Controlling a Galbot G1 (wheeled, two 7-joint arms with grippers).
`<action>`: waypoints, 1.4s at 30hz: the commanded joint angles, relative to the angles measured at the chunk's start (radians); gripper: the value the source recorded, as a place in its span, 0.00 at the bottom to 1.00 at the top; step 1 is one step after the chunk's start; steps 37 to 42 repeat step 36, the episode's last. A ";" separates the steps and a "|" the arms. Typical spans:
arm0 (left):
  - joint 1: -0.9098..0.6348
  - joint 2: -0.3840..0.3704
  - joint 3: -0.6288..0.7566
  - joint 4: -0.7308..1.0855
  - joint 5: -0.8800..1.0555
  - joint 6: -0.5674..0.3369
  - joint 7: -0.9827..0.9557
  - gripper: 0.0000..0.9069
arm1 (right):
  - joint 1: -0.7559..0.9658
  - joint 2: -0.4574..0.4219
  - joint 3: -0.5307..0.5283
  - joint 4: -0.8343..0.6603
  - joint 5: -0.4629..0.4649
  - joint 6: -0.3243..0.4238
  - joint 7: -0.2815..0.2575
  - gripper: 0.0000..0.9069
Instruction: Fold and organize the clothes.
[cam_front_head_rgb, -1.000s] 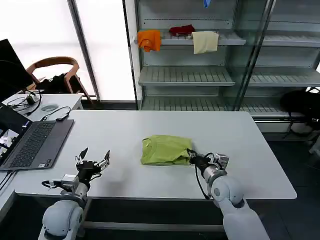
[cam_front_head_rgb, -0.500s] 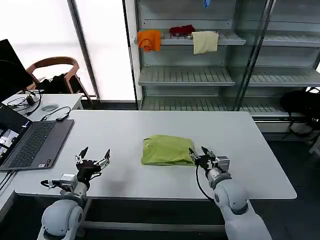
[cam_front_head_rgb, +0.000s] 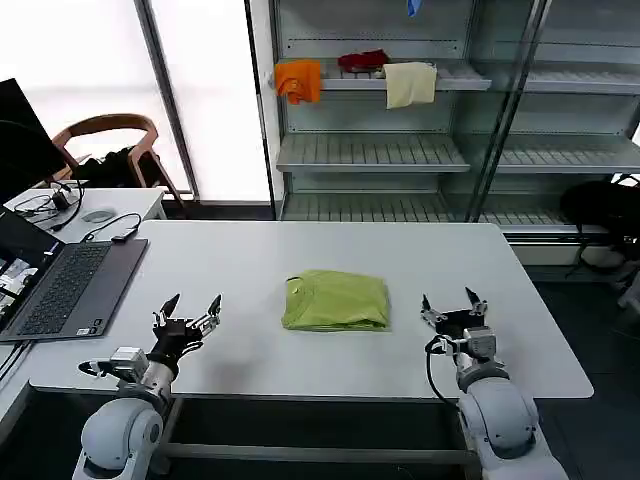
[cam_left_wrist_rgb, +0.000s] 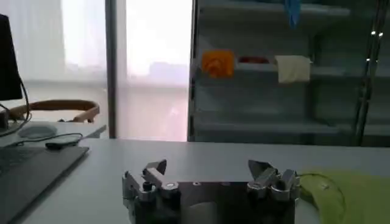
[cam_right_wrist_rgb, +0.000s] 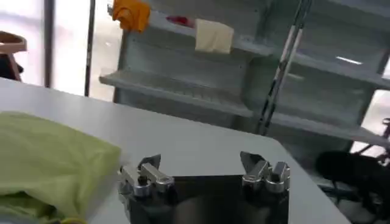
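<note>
My right gripper (cam_front_head_rgb: 453, 308) sits over the table's near edge, toward the right corner, fingers spread wide, nothing between them. The left gripper (cam_front_head_rgb: 187, 316) mirrors it near the near edge toward the left, also spread and empty. In the right wrist view the right gripper (cam_right_wrist_rgb: 204, 173) shows both fingers apart with bare table between; the left wrist view gives the same for the left (cam_left_wrist_rgb: 210, 176).

The shirt (cam_front_head_rgb: 335, 299) lies as a folded green bundle about mid-table, a bit nearer the near edge than the far one. Its long axis runs left to right, parallel to the near edge. It touches neither gripper.

Key relation: the shirt sits between the two grippers, and the right one is nearer, close off the shirt's right end; the left one is well apart from its left end. In the right wrist view the shirt (cam_right_wrist_rgb: 49, 164) bulks up just beside that gripper's finger.

I judge the fold looks mostly done. Any further tidying would go easiest from the right side, reaching inward along the shirt's long axis. Thin fabric could drag and unfold if nudged.
</note>
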 joint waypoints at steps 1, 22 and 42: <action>-0.003 0.003 0.001 0.002 -0.068 -0.003 -0.012 1.00 | -0.087 -0.030 0.118 0.067 -0.117 0.043 0.004 1.00; 0.012 0.018 -0.012 -0.001 -0.066 0.012 -0.024 1.00 | -0.102 -0.027 0.184 0.050 -0.046 0.128 -0.094 1.00; 0.021 0.018 -0.014 0.010 -0.046 0.051 -0.049 1.00 | -0.116 -0.014 0.180 0.029 -0.027 0.161 -0.105 1.00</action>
